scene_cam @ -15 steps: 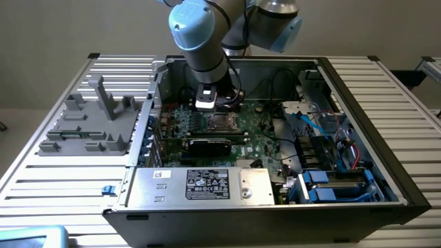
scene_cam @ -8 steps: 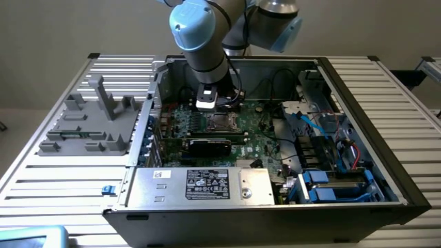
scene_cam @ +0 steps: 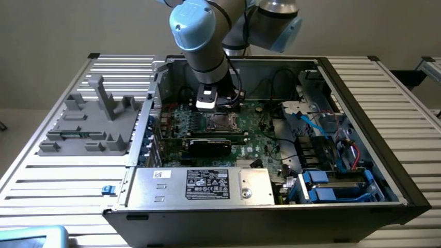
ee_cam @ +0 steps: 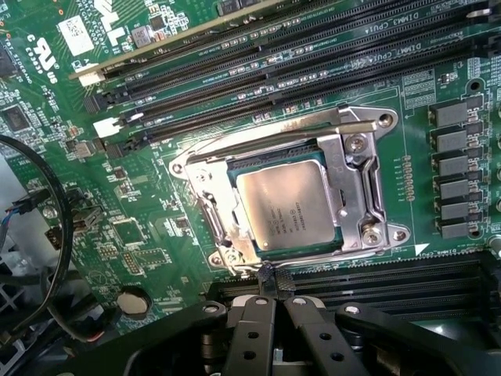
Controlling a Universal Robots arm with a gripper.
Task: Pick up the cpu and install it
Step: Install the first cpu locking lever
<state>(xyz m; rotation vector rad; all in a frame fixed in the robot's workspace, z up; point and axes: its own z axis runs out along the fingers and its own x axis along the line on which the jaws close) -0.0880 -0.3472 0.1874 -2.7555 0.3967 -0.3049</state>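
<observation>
Wrist view: the cpu (ee_cam: 287, 210) lies at frame centre inside the metal socket frame (ee_cam: 356, 188), its plate slightly askew. Risk: a chip not fully seated could bend socket contacts if pressed. The pincer (ee_cam: 272, 301), at the lower edge, is pressed together, holding nothing, just beside the socket.

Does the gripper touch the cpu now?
Apart. In the wrist view, the shut gripper ends at the socket frame's edge, short of the cpu.
</observation>
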